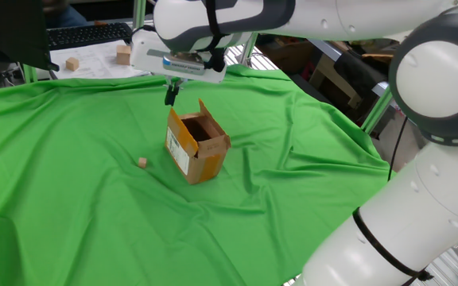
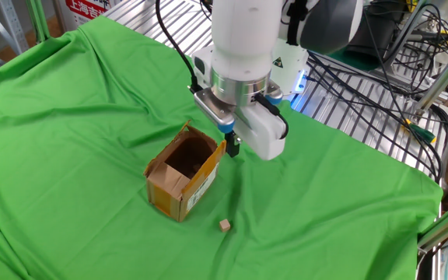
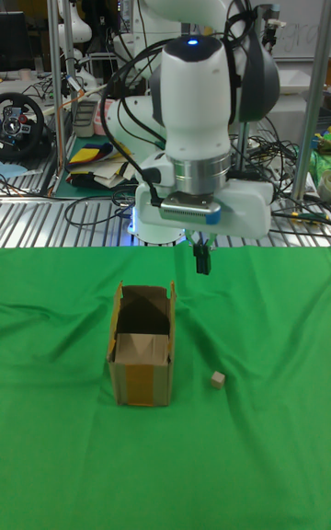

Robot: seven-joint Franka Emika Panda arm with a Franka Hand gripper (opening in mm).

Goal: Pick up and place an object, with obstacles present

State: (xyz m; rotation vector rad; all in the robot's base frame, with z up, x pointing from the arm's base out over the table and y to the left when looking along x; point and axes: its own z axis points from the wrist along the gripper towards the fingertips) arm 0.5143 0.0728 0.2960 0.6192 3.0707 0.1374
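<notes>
In one fixed view, two tan wooden blocks (image 1: 73, 63) are seen on white paper (image 1: 94, 57) at the far left, well behind the hand. The tiny tan cube (image 1: 142, 162) is found on the green cloth (image 1: 70, 206) covering the surface, left of and nearer the camera than the hand, well apart from it and untouched. The cardboard box (image 1: 196, 142) stands open-topped just to the right of the cube, below and slightly right of the hand. The hand (image 1: 170, 94) is held above the cloth beside the box's far upper edge, fingers pointing down and drawn together with nothing between them.

In the other fixed view, the box (image 2: 183, 173) is seen to the left of the hand (image 2: 231, 146), and the cube (image 2: 224, 225) lies below it on the cloth, near the box's lower corner.

In the tall fixed view, the box (image 3: 142, 355) is left of the hand (image 3: 200, 259), and the cube (image 3: 217, 380) lies just right of the box, below the hand.
</notes>
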